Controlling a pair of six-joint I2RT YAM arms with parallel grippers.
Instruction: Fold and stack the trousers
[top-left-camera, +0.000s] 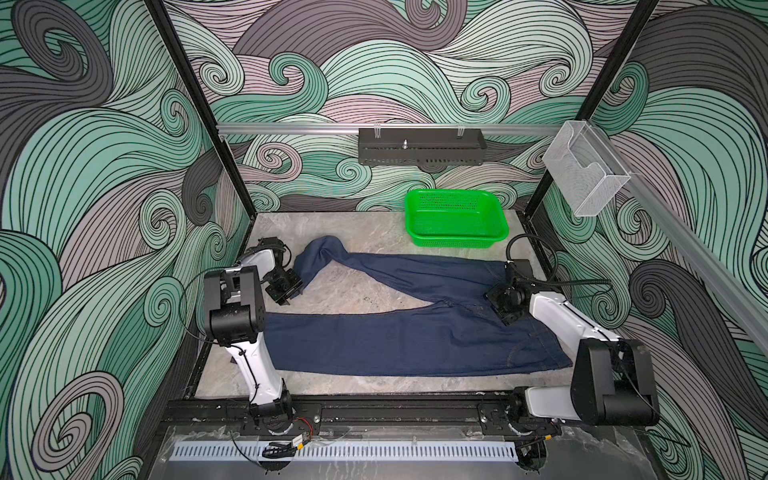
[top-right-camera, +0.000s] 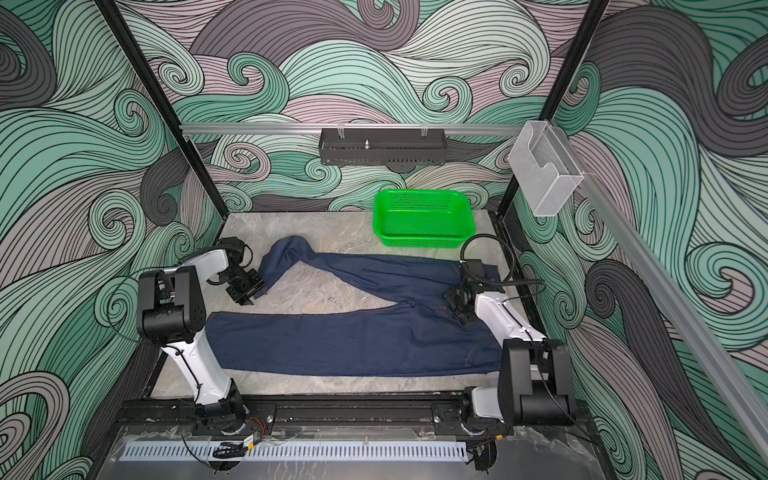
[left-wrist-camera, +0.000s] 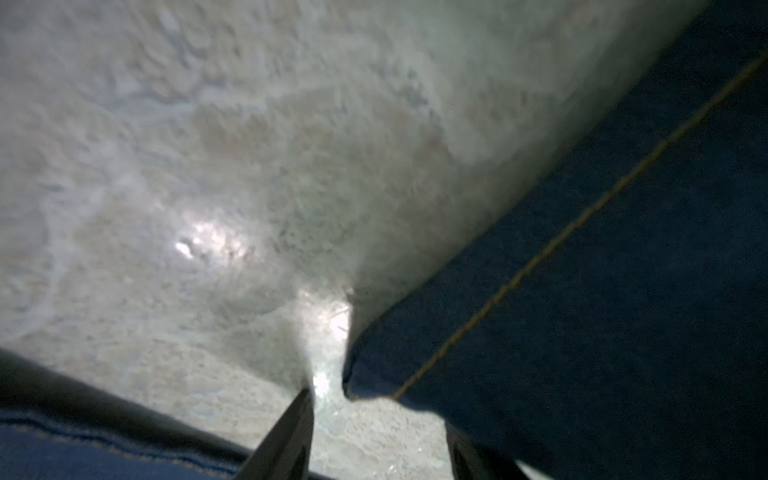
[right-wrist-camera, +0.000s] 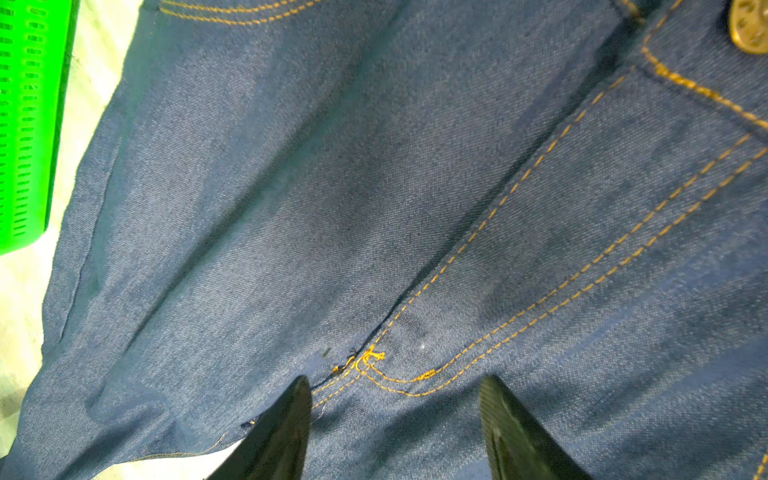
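The trousers (top-left-camera: 395, 345) lie spread on the table (top-left-camera: 357, 291), one leg flat on the near side of both pincers. The right pincer (right-wrist-camera: 395, 382) hangs with jaws wide over the fly seam, while the left pincer (top-left-camera: 291, 299), jaws partly apart, has the far leg's hem corner between them, draped over one finger (left-wrist-camera: 467, 457). Beyond the right pincer stands a green basket (top-left-camera: 457, 240), just clear of the cloth.

Trousers (top-left-camera: 395, 345): dark navy denim, orange-tan stitching (right-wrist-camera: 552, 307), metal button (right-wrist-camera: 750, 29) at waistband; fly side faced up. Lay spread on table (top-left-camera: 353, 226), not yet folded. Waist sat at right, legs ran left, splayed in V, bare table between. Near leg (top-left-camera: 353, 340) flat, straight. Far leg (top-left-camera: 399, 270) twisted, end doubled over in hump.
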